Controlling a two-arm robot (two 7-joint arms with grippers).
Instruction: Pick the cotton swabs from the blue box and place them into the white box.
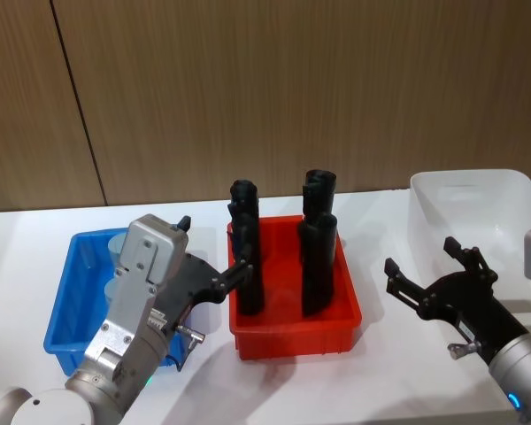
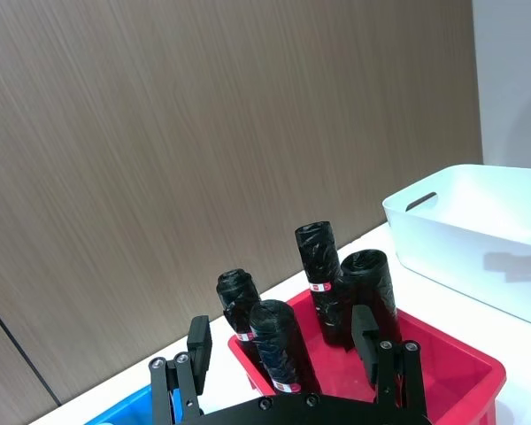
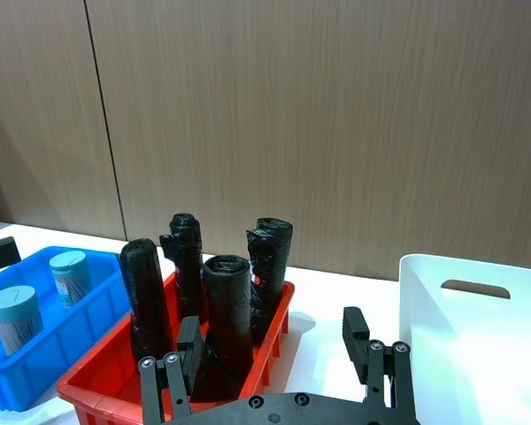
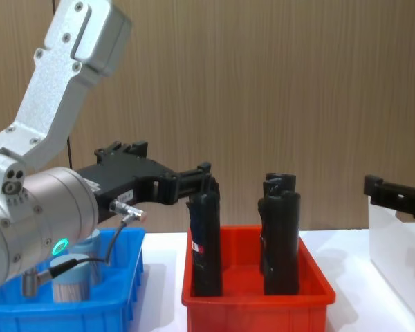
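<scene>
Left pincer (image 1: 212, 248), wide open and empty, hangs above the right rim of the blue box (image 1: 60, 305); right pincer (image 1: 420, 257), open and empty, above bare bench (image 1: 380, 354) beside the white box (image 1: 478, 181).

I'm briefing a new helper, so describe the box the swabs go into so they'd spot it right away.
On the white table, three bins stand in a row. The white box is at the robot's right end, beside the red bin; it alone is translucent white with a slot handle.
</scene>
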